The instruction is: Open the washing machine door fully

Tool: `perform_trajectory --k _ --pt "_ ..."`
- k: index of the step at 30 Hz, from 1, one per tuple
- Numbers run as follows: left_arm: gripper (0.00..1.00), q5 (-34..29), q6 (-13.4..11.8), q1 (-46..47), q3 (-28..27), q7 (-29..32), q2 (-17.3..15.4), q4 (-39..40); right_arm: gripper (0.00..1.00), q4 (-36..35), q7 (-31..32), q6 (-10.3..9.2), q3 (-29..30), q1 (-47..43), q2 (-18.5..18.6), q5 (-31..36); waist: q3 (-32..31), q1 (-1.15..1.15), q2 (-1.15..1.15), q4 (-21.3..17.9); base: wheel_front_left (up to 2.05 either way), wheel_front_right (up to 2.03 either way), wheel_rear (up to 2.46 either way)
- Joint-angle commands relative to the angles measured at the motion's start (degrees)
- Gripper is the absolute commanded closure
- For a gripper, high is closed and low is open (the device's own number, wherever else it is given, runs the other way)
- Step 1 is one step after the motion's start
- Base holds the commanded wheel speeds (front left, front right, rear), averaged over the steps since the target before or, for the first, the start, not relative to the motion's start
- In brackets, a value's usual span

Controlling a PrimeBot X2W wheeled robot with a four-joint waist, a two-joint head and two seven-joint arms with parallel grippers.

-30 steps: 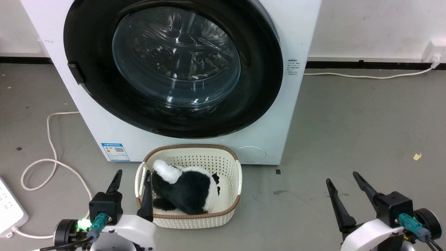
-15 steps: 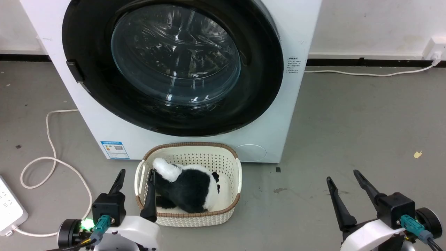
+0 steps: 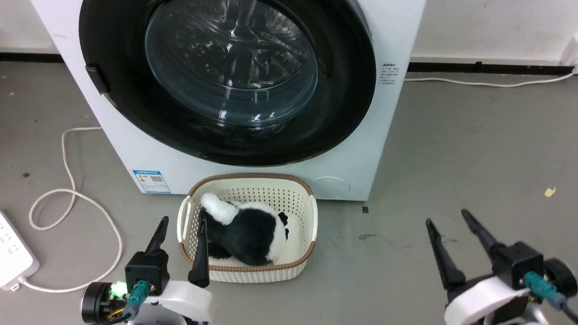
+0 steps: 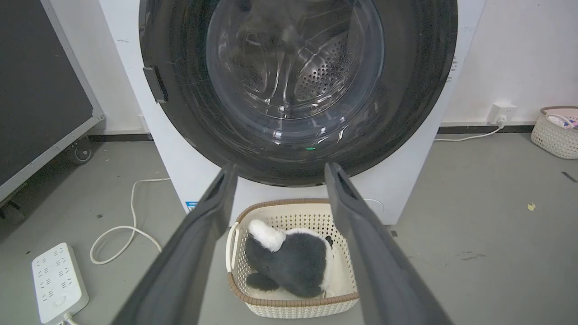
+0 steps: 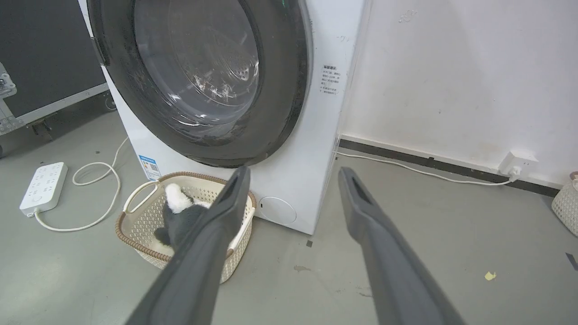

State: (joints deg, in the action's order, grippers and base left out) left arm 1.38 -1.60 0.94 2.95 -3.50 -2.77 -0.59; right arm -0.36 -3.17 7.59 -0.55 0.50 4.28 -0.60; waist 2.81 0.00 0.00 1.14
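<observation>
You had the door lying shut against the machine, its catch on the left rim. A basket holding a plush toy stood on the floor just below the door, close to the machine's base. Your left gripper was spread wide and empty, one finger crossing the basket's left rim. The right gripper, equally spread and empty, faced open floor. A cable and power strip lay to the left. The door's top was cut off.
</observation>
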Motion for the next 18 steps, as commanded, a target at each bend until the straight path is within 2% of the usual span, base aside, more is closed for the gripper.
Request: perform_trajectory --k 1,8,9,10,11,18 --pt "0.0 0.3 -0.5 0.6 0.3 -0.6 0.0 -0.2 0.0 -0.3 -0.5 -0.03 -0.1 1.7 0.8 -0.7 0.4 0.0 0.0 0.2 0.0 0.0 0.0" --pt "0.0 0.5 -1.0 1.4 1.0 -1.4 0.0 -0.1 0.0 -0.7 0.0 -0.03 -0.3 5.5 3.0 -2.8 2.0 0.0 0.0 0.6 0.0 0.0 0.0" --pt "0.0 0.5 -1.1 1.5 1.1 -1.5 0.0 -0.1 0.37 -0.8 0.2 -0.03 -0.5 6.2 3.3 -3.2 2.3 0.0 0.0 0.6 0.0 0.0 0.0" --pt "0.0 0.5 -1.1 1.5 1.1 -1.7 0.0 -0.1 0.81 -0.8 0.3 -0.03 -0.6 6.8 3.7 -3.6 2.5 0.0 0.0 0.6 0.0 0.0 0.0" --pt "0.0 0.5 -1.2 1.6 1.2 -1.8 0.0 0.0 1.0 -0.8 0.4 -0.03 -0.7 7.5 4.1 -4.0 2.8 0.0 0.0 0.7 0.0 0.0 0.0" --pt "0.0 0.6 -1.5 2.4 1.7 -2.6 0.0 0.1 1.0 0.1 1.4 -0.04 -0.2 12.6 5.5 -8.4 4.6 0.0 0.0 1.0 0.0 0.0 0.0"
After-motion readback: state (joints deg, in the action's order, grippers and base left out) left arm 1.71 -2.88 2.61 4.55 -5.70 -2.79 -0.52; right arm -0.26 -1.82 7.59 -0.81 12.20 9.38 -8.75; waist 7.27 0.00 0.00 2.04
